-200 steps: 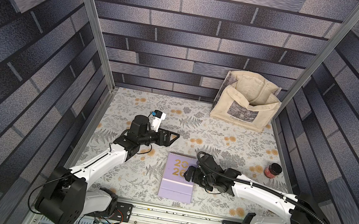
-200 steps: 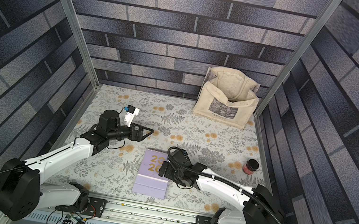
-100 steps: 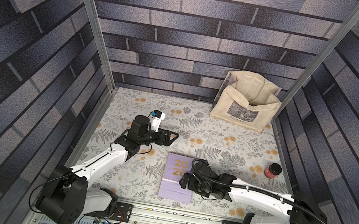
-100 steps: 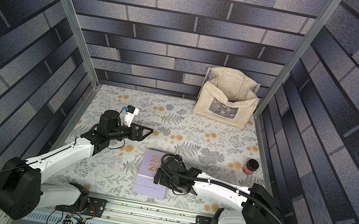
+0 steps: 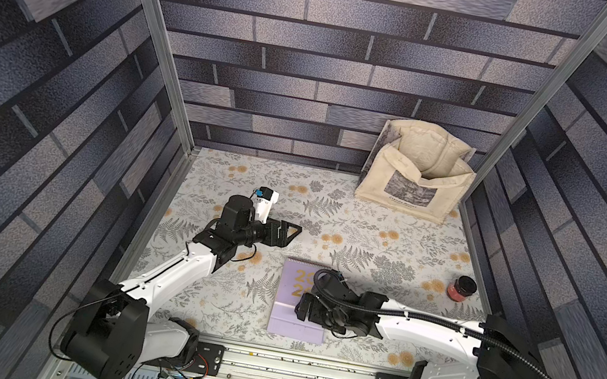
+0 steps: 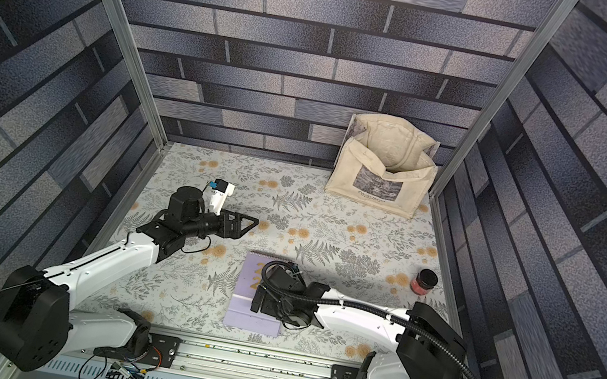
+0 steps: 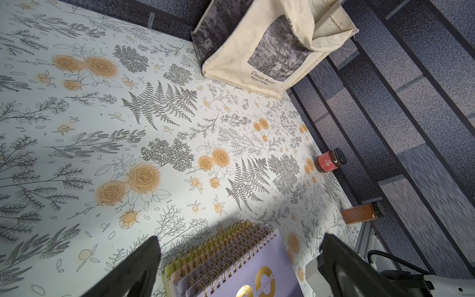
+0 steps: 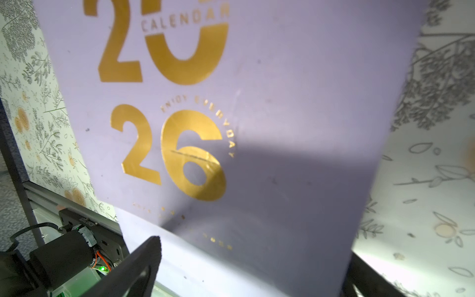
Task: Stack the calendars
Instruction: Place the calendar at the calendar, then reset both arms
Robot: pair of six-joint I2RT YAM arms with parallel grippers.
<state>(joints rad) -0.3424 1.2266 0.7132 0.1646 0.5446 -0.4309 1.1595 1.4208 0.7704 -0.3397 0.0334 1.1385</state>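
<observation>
The calendars (image 5: 292, 281) lie stacked at the worktop's (image 5: 372, 219) 6 o'clock edge. The right pincer (image 5: 303, 307) hangs wide open low over the top cover, and the left pincer (image 5: 290, 234) hovers open and empty at the stack's 11 o'clock. A sideways brush from the right pincer could skew the pile.

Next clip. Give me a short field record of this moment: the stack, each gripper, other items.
calendars: one stack at the front centre of the table, lavender cover on top, yellow-green edge beneath in the left wrist view
left gripper: open, empty, above the table away from the stack
right gripper: open, low over the top cover, no grip seen
tote bag: back right corner
jar: upright near the right wall
</observation>
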